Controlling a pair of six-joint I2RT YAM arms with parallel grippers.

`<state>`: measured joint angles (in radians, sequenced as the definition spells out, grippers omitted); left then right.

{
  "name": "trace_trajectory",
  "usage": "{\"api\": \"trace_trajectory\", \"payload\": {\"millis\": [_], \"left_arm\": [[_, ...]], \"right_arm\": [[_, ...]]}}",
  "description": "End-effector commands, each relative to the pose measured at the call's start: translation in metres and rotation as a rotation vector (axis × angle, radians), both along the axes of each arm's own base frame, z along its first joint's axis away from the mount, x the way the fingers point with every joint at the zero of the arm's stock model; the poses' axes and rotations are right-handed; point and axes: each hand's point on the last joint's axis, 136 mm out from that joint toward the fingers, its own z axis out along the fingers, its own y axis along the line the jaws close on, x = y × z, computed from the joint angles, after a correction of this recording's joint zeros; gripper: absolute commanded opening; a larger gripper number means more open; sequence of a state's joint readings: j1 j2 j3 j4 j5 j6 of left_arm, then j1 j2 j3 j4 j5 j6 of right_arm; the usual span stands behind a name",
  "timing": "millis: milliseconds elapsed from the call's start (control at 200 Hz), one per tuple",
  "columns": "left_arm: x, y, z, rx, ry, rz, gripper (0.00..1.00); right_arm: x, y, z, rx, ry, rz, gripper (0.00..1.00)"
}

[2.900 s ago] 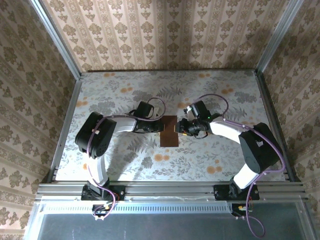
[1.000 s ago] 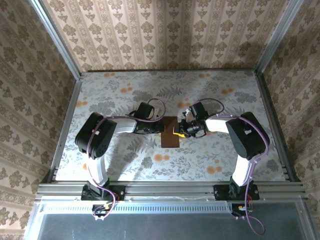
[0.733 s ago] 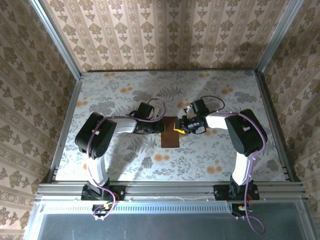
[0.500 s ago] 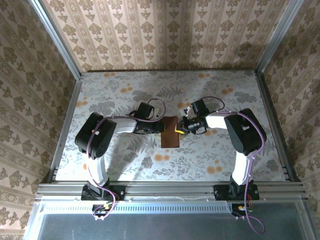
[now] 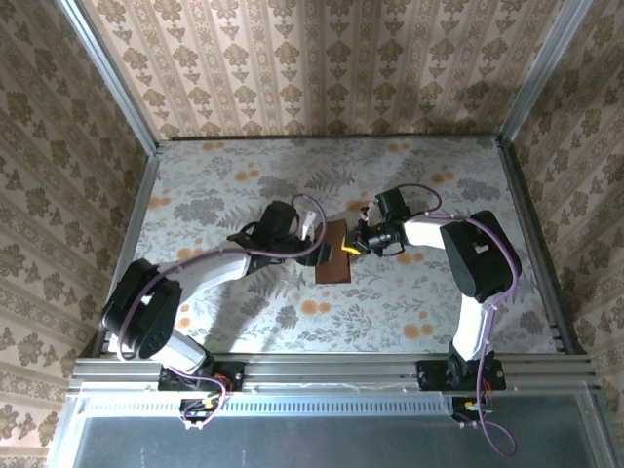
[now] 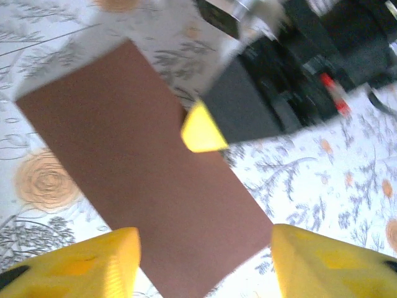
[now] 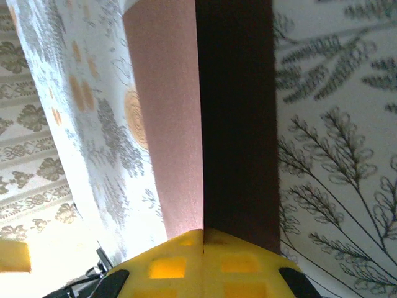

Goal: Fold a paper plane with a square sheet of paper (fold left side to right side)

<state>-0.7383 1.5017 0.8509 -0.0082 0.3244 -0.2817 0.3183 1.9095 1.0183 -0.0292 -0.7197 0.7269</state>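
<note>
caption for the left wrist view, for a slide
Left gripper open, facing the reddish-brown paper sheet, pinched at one edge by the right gripper above the fern-print table.

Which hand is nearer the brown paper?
Right. The right hand is shut on the paper at its right edge, so it touches it. The left hand is open at the paper's left side; whether it touches is unclear.

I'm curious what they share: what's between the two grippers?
The folded reddish-brown paper sheet, seen from the top camera. The left gripper is open at its left edge; the right gripper is shut on its right edge.
</note>
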Motion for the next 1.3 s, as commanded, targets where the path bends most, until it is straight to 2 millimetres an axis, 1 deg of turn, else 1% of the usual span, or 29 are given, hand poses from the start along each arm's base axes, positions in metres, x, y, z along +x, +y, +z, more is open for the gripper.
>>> {"api": "trace_trajectory", "payload": {"millis": [0, 105, 275, 365, 465, 620, 790, 860, 925, 985, 1040, 1170, 1295], "left_arm": [[-0.020, -0.001, -0.009, 0.107, -0.121, -0.085, 0.64], [-0.036, -0.012, -0.015, 0.169, -0.173, -0.135, 0.68], [-0.045, -0.031, -0.031, 0.316, -0.242, -0.184, 0.72], [-0.043, -0.040, -0.037, 0.398, -0.286, -0.182, 0.74], [-0.038, -0.044, -0.046, 0.485, -0.316, -0.164, 0.75], [-0.029, -0.045, -0.058, 0.593, -0.341, -0.141, 0.76], [-0.019, -0.042, -0.062, 0.650, -0.361, -0.105, 0.77], [-0.017, -0.042, -0.065, 0.670, -0.363, -0.099, 0.75], [-0.016, -0.042, -0.068, 0.682, -0.360, -0.100, 0.71], [-0.016, -0.043, -0.069, 0.686, -0.358, -0.103, 0.63], [-0.015, -0.044, -0.069, 0.684, -0.356, -0.102, 0.56], [-0.014, -0.042, -0.068, 0.683, -0.359, -0.093, 0.34], [-0.015, -0.042, -0.066, 0.673, -0.358, -0.090, 0.17]], "right_arm": [[0.006, 0.004, 0.006, 0.034, 0.026, -0.006, 0.00], [0.009, 0.005, 0.005, 0.038, 0.030, -0.007, 0.00], [0.009, 0.005, 0.004, 0.033, 0.034, -0.003, 0.00], [0.008, 0.004, 0.003, 0.030, 0.036, -0.004, 0.00], [0.008, 0.005, 0.003, 0.030, 0.036, -0.003, 0.00], [0.008, 0.005, 0.004, 0.033, 0.034, -0.001, 0.00], [0.007, 0.006, 0.004, 0.034, 0.033, 0.001, 0.01], [0.007, 0.007, 0.004, 0.034, 0.033, 0.002, 0.01], [0.007, 0.007, 0.003, 0.035, 0.034, 0.003, 0.00], [0.007, 0.007, 0.002, 0.035, 0.036, 0.005, 0.00], [0.007, 0.008, 0.002, 0.035, 0.035, 0.006, 0.01], [0.007, 0.007, 0.002, 0.033, 0.033, 0.008, 0.01], [0.008, 0.008, 0.004, 0.034, 0.030, 0.011, 0.02]]}}
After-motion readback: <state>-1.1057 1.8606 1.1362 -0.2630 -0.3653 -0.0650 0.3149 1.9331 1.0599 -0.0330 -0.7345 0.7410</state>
